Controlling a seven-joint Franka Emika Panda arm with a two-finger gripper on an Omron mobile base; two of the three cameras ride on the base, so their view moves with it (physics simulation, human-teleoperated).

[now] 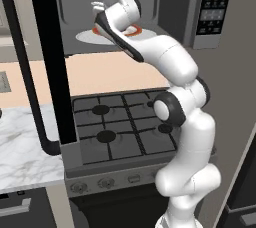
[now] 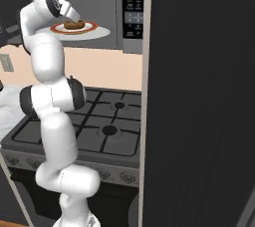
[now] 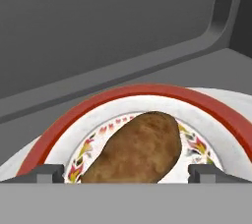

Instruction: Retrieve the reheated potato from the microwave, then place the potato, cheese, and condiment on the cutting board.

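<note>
Two dark fingertips of my gripper (image 3: 126,173) are standing wide apart at the bottom of the hand view, and the potato (image 3: 134,153) is lying between them, with a gap showing on each side. I am not gripping anything; whether the tips are touching the skin I cannot tell. The potato is resting on a white plate (image 3: 216,120) with a red rim and a flowered inner ring, and that plate is sitting on the pale round turntable (image 2: 102,33) inside the open microwave (image 1: 216,7). My hand is reaching into the grey cavity, hovering just over the plate. The black button panel is standing to the right of the opening. Below the microwave, the black gas stove (image 1: 120,127) is lying beside a marble counter (image 1: 22,147).
</note>
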